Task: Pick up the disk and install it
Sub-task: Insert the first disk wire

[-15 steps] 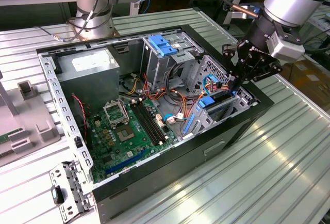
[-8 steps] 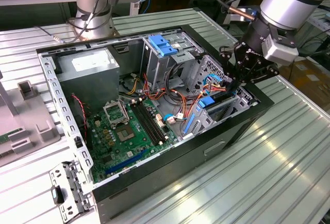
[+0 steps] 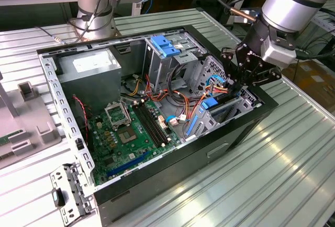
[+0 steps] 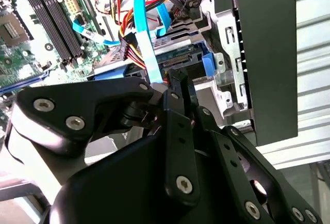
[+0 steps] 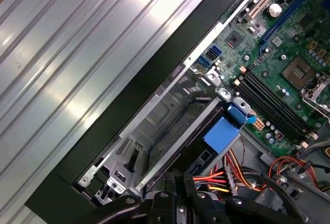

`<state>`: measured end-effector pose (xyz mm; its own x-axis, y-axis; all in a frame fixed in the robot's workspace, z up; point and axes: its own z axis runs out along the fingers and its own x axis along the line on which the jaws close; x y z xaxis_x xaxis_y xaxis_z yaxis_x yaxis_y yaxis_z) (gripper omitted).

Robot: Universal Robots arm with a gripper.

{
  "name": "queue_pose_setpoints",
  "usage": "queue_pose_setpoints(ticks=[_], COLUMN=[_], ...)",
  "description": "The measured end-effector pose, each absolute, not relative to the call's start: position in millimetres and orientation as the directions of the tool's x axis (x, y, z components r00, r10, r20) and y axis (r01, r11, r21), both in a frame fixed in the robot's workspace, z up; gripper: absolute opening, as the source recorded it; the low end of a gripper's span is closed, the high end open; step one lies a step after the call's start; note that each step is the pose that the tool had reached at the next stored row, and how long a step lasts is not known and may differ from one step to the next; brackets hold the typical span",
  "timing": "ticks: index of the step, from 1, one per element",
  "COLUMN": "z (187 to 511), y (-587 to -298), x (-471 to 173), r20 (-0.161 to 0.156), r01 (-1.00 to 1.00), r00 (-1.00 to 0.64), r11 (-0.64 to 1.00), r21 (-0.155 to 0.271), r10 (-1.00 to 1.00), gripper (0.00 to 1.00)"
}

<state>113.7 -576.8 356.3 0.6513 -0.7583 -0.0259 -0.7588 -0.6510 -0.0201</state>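
I have the tool (image 3: 242,83) down at the open computer case (image 3: 172,159), at the corner nearest the exterior view's right, with the arm (image 3: 293,2) reaching in from above. Its black fingers (image 4: 179,87) stand close together in the second wrist view, their tips pressed against the rear edge of the disk (image 4: 178,59); I cannot tell whether they are actually clamped on it or only touching. The disk sits right at the tool tips, lying in the metal drive bay (image 5: 170,115) along the case's front wall, its blue carrier frame (image 4: 209,66) showing at the side and as a blue tab (image 5: 220,133) in the first wrist view. Just beside the tool, a light blue flat cable (image 4: 149,33) and a bundle of red, yellow and black wires (image 5: 219,180) run to the back of the disk. Beyond the tool, further into the case, I see the green motherboard (image 3: 123,138) with its black memory slots (image 4: 51,17). Well away from the tool, at the far side of the case, stands the grey power supply (image 3: 89,72), and between them a drive cage topped by a blue plastic bracket (image 3: 165,45). The case rests on the ribbed metal desk (image 3: 272,169).
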Motion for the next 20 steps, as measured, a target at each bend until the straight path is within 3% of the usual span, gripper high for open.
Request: queue_pose_setpoints(ticks=[20], z=[356.1], y=[-576.7], x=[109.7], r20=[-0.026], r01=[-0.881], r00=[0.474], r11=[-0.473], r21=[-0.020], r10=[-0.880], gripper=[0.18])
